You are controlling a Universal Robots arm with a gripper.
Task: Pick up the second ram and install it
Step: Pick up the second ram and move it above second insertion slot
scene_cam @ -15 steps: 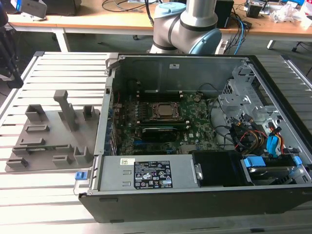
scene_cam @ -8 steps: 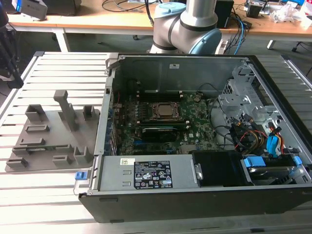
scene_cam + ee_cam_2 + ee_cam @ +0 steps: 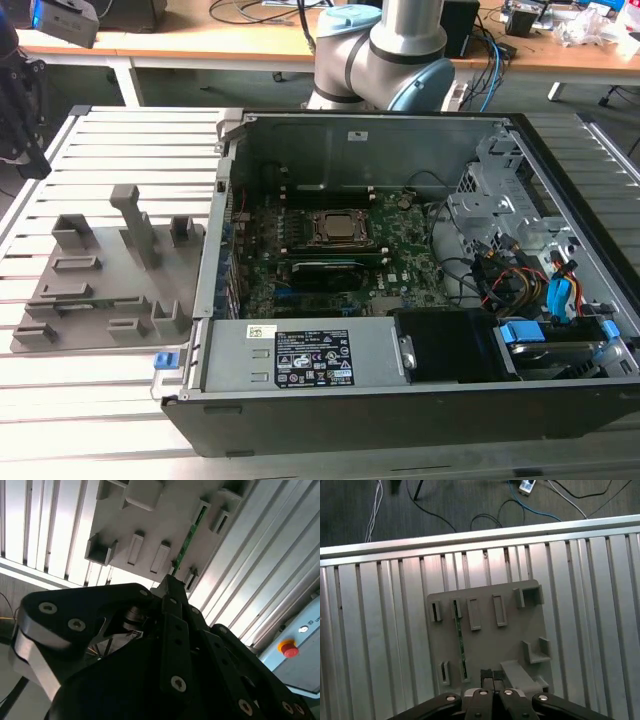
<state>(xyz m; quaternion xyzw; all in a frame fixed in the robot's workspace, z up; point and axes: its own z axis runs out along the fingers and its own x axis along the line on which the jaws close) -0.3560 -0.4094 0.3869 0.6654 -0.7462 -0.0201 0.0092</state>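
The ram (image 3: 460, 641) stands on its long edge in the grey holder (image 3: 490, 645). Each end sits in a narrow slot, I think so that it cannot fall over and its upper edge stays free for gripping. The pair of slots just beside it is empty. In the first wrist view the claw (image 3: 492, 674) hangs over the holder near one end of the ram. It does not touch the ram, and its fingertips are closed together with nothing between them. The holder lies flat on the slatted surface (image 3: 380, 630). In the exterior view the holder is at nine o'clock from the open case (image 3: 350, 130). The case lies on its side, so that the board (image 3: 410, 270) faces up and can be reached from above.
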